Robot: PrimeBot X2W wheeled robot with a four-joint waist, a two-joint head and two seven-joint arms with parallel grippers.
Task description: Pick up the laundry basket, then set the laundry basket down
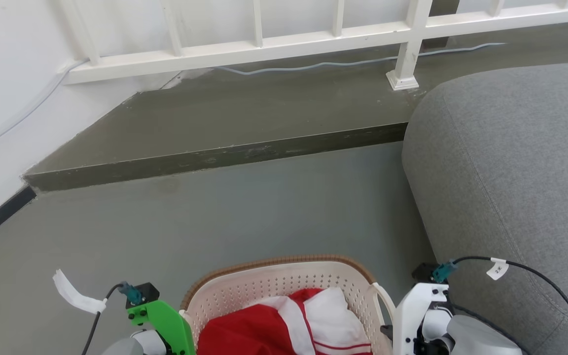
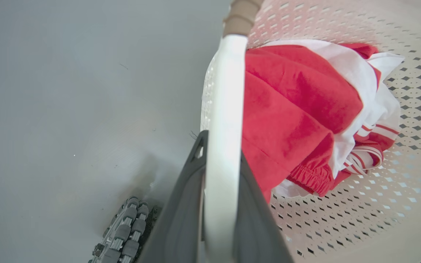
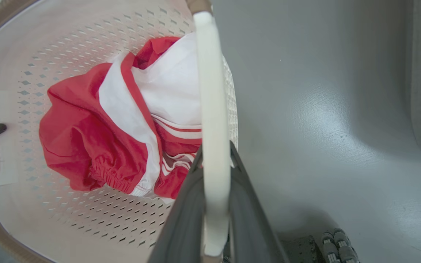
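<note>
Gripping the laundry basket (image 1: 264,288) by its 2 loop handles (image 2: 225,91), left gripper (image 2: 221,149) at 9 o'clock, right gripper (image 3: 216,153) at 3 o'clock; pickup seems done, set-down remains.

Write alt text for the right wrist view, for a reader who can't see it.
The right end effector has its two dark fingers closed on a white loop handle of a cream-white perforated plastic laundry basket with brown woven-look rim trim. A crumpled red-and-white garment lies inside, with grey floor to the right.

Free floor (image 1: 244,217) ahead; sofa (image 1: 511,162) right
</note>
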